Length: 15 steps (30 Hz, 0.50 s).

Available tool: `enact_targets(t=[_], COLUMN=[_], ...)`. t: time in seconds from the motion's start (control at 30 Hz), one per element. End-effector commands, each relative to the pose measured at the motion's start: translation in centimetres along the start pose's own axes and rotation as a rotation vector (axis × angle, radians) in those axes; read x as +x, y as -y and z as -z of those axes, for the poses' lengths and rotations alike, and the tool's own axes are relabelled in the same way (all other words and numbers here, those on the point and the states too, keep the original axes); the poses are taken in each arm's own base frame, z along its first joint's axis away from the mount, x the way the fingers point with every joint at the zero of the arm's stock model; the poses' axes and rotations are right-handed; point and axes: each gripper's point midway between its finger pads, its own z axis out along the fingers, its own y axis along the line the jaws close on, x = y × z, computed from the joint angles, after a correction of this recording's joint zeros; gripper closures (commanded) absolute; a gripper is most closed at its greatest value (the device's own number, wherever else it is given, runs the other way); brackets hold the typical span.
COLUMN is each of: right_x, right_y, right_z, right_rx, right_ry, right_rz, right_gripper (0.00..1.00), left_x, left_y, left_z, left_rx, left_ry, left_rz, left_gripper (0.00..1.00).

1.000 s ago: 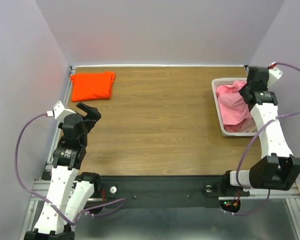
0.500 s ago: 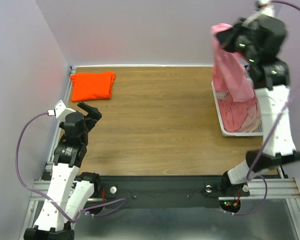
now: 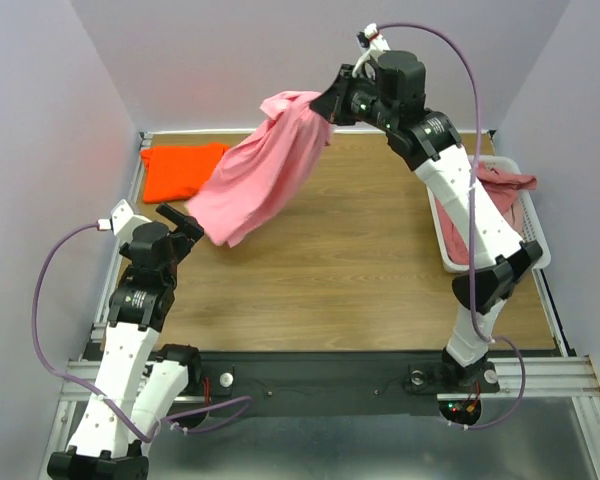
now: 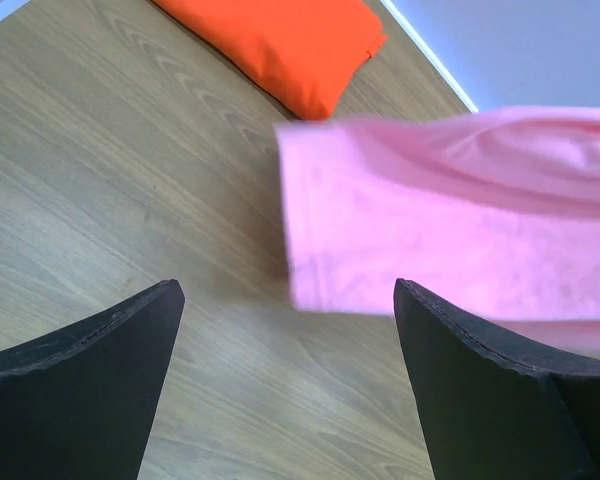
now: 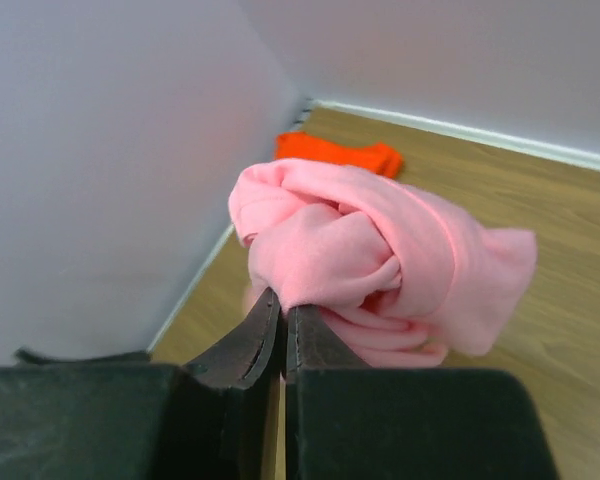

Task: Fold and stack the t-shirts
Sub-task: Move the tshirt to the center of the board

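Student: Foreground, left side: what state is your left gripper in?

Operator: My left gripper (image 3: 183,222) hovers well above the left part of the wooden table (image 3: 360,290), jaws spread wide with nothing between them. In the left wrist view both dark fingers (image 4: 90,370) frame bare wood.

Student: And just beyond it?

Operator: The lower hem of the pink t-shirt (image 3: 255,180) hangs just past those fingers, apart from them. A soft shadow lies on the wood below the hem. The cloth runs diagonally up and away toward the far middle of the table, loose and unfolded.

Student: What holds it?

Operator: My right gripper (image 3: 330,104), raised high near the back wall, with its arm stretched out from the near-right base. In the right wrist view the jaws are pressed nearly together on a bunched knot of the pink fabric, and the rest falls below.

Student: Right side?

Operator: The white mesh basket (image 3: 443,245) stands at the table's right edge, partly behind my right arm. Dusty rose garments (image 3: 505,182) lie in it, with one fold draped over the right rim.

Student: Farthest item?

Operator: The orange t-shirt (image 3: 183,170), folded flat in the far-left corner, well apart from the basket. In the top view the hanging pink cloth covers its right edge.
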Motion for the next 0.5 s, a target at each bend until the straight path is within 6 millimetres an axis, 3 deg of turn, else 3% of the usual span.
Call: enact_targets(t=[0.0, 0.03, 0.1, 0.13, 0.17, 0.2, 0.23, 0.27, 0.3, 0.33, 0.43, 0.47], right_x=[-4.7, -4.0, -0.2, 5.3, 7.4, 12.7, 14.7, 17.1, 18.7, 20.4, 21.1, 21.1], right_y=[5.7, 7.0, 11.4, 14.7, 17.3, 20.4, 21.8, 22.9, 24.5, 25.2, 25.8, 25.9], right_z=[4.4, 5.4, 6.0, 6.3, 7.0, 7.7, 8.0, 8.0, 8.6, 9.1, 9.9, 10.4], right_rx=[0.353, 0.415, 0.561, 0.636, 0.691, 0.757, 0.777, 0.781, 0.81, 0.827, 0.856, 0.868], right_ry=[0.283, 0.284, 0.23, 0.12, 0.093, -0.018, -0.064, -0.126, -0.168, -0.215, -0.238, -0.237], right_rz=[-0.057, -0.058, -0.076, -0.096, -0.155, -0.184, -0.209, -0.23, -0.237, -0.23, -0.191, -0.18], right_gripper=[0.94, 0.92, 0.89, 0.85, 0.82, 0.77, 0.69, 0.5, 0.41, 0.19, 0.0, 0.0], left_x=[-0.7, -0.6, -0.3, 0.1, 0.4, 0.6, 1.0, 1.5, 1.9, 2.5, 4.5, 5.8], left_y=[0.6, 0.6, 0.5, 0.3, 0.1, 0.0, 0.0, -0.1, 0.0, 0.3, 0.9, 0.4], left_z=[0.1, -0.1, -0.2, -0.4, -0.6, -0.7, -0.9, -1.2, -1.4, -1.7, -2.4, -2.9], left_rx=[0.013, 0.012, 0.005, -0.005, -0.014, -0.02, -0.02, -0.025, -0.019, -0.003, 0.045, 0.038], left_ry=[0.018, 0.015, 0.004, -0.008, -0.017, -0.026, -0.038, -0.058, -0.071, -0.1, -0.168, -0.205], left_rz=[0.022, 0.022, 0.019, 0.013, 0.009, 0.012, 0.012, 0.004, 0.001, -0.007, -0.014, -0.022], left_gripper=[0.01, 0.02, 0.01, 0.02, 0.01, 0.01, 0.01, 0.01, 0.01, 0.01, 0.01, 0.01])
